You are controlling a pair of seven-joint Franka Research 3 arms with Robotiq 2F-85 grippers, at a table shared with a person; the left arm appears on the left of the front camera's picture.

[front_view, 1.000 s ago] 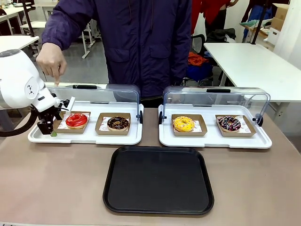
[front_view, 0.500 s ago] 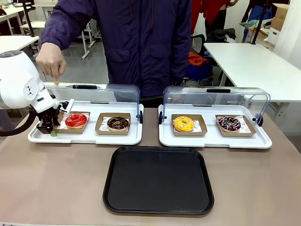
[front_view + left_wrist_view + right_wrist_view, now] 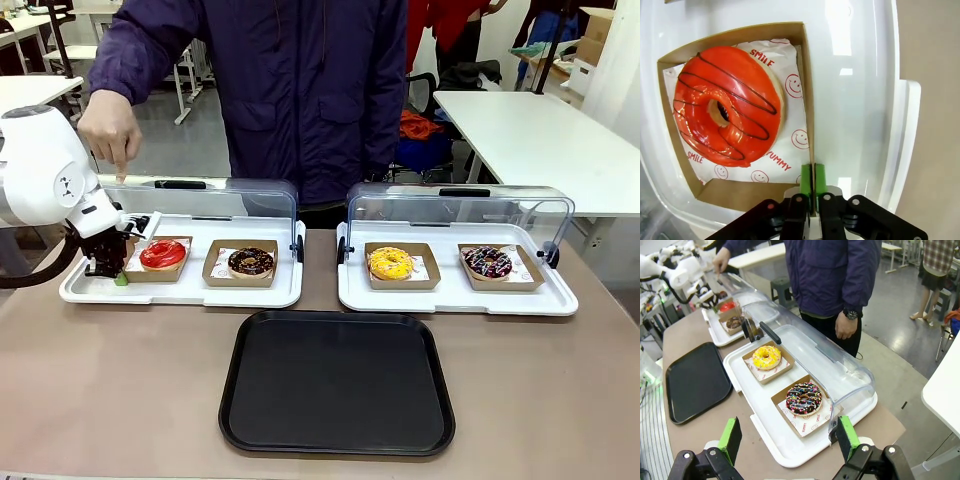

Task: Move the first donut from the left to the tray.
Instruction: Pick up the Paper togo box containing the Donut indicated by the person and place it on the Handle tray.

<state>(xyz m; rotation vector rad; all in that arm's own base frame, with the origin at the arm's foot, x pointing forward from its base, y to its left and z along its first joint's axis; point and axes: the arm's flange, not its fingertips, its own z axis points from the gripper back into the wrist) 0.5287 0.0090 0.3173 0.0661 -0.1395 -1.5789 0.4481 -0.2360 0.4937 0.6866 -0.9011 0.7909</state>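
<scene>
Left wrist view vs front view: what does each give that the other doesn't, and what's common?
Left wrist: the left pincer, green pads shut on the side wall of the cardboard holder; dark drizzle lines on the red donut; smiley-print paper under it.
Front: the black tray nearer the robot; a person's hand over the clear lid; chocolate donut, yellow donut, sprinkled donut.
Shared: red donut, cardboard holder, the white tray under them, the left pincer.
</scene>
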